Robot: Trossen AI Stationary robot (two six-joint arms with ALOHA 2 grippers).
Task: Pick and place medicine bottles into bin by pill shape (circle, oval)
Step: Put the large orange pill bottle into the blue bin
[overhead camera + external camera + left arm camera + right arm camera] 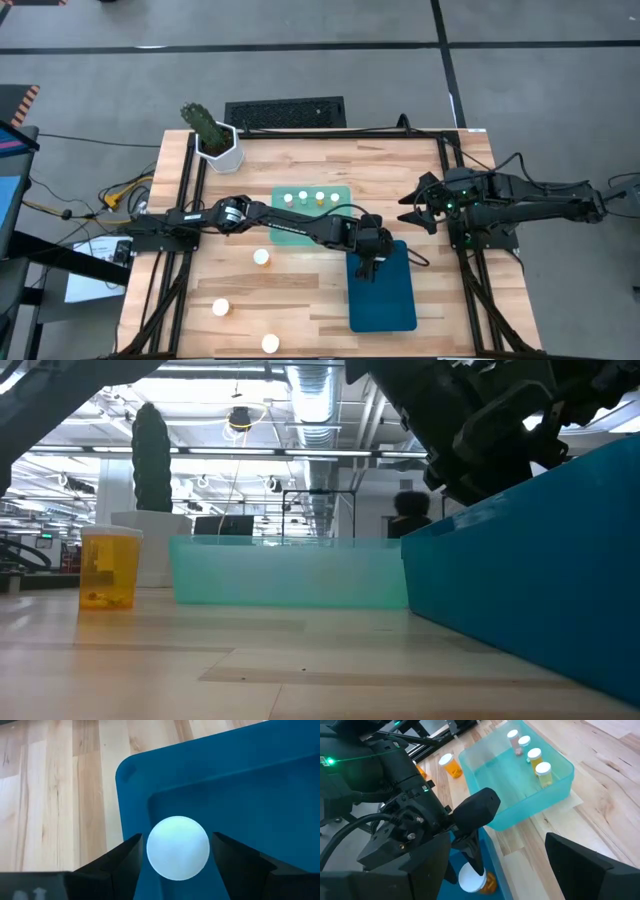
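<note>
three bottles [261, 257] stand loose on the worktop [300, 300]; the pale green bin [520, 775] holds four. my left gripper [177, 851] is part open around a white-capped bottle [177, 847] in the dark teal bin [240, 785]; my right gripper [412, 208] is spread.

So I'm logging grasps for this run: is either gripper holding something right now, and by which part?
The left gripper, over the dark blue bin, holds nothing; its parted fingers are either side of a white-capped medicine bottle. The right gripper is open and empty.

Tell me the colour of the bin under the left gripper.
Dark teal-blue bin; the left wrist view shows it best.
</note>
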